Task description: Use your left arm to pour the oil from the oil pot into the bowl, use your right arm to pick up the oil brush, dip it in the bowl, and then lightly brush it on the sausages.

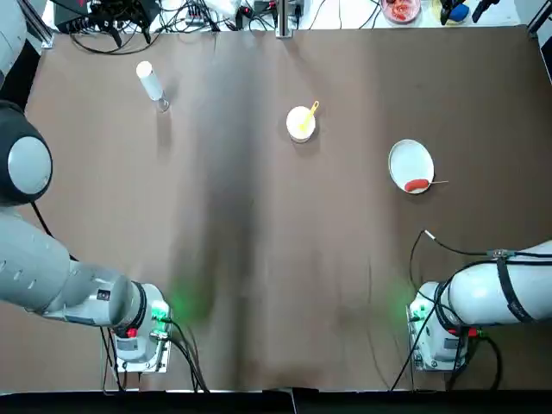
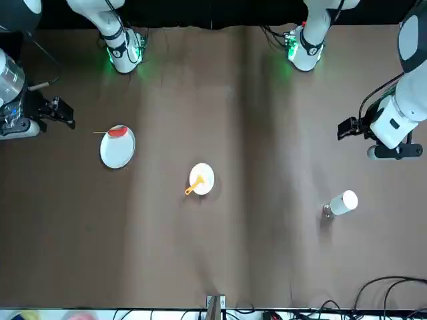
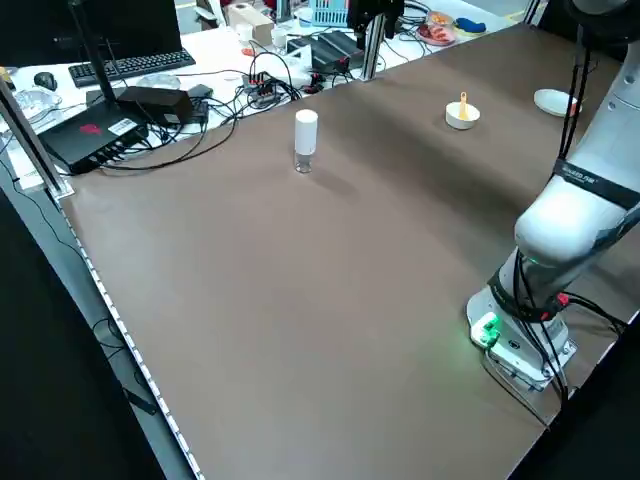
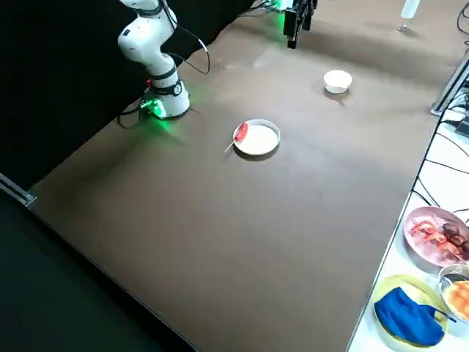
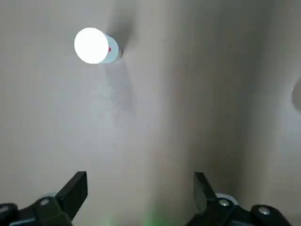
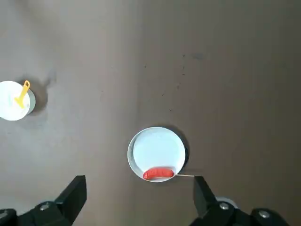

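A: Gripper status?
B: Left black two-finger gripper (image 5: 140,195): spread wide, empty, raised above the slim pale white-capped oil pot (image 5: 95,46), which stands upright. Right black gripper (image 6: 139,197): equally wide, empty, above the flat white plate (image 6: 157,146).
A: Other items?
B: Small red sausage (image 6: 158,173) on plate rim; yellow-orange oil brush (image 1: 308,117) resting in small round white bowl (image 1: 298,126).

left end effector (image 5: 140,195) — raised, spread | right end effector (image 6: 140,197) — raised, spread

A brown surface (image 1: 259,259) carries a white plate (image 1: 412,159) on the right. Beyond its far edge lie tangled black cables (image 1: 112,21), a keyboard (image 3: 130,66), a pink food plate (image 4: 432,235) and a blue cloth (image 4: 408,317).
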`<action>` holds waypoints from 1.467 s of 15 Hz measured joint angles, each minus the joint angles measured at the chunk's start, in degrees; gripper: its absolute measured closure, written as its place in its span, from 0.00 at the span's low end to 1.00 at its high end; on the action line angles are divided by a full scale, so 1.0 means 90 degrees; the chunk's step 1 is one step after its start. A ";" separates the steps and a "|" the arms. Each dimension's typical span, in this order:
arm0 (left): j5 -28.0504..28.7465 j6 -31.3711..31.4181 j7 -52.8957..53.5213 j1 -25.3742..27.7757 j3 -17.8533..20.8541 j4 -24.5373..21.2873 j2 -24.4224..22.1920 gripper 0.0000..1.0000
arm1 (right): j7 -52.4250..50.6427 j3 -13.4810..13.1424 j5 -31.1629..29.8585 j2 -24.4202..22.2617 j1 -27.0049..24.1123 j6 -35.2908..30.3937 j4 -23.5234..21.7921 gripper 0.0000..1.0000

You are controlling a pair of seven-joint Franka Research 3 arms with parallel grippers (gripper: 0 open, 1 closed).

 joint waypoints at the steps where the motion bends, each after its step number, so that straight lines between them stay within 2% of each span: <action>1: 0.0001 0.0000 0.0000 0.0000 0.0000 0.0000 0.0000 0.00 | 0.0000 0.0000 0.0000 0.0000 0.0000 0.0000 0.0000 0.00; 22: 0.0193 0.0000 0.0000 -0.0019 -0.0008 0.0009 0.0000 0.00 | 0.0000 0.0006 0.0000 0.0000 0.0005 0.0022 0.0000 0.00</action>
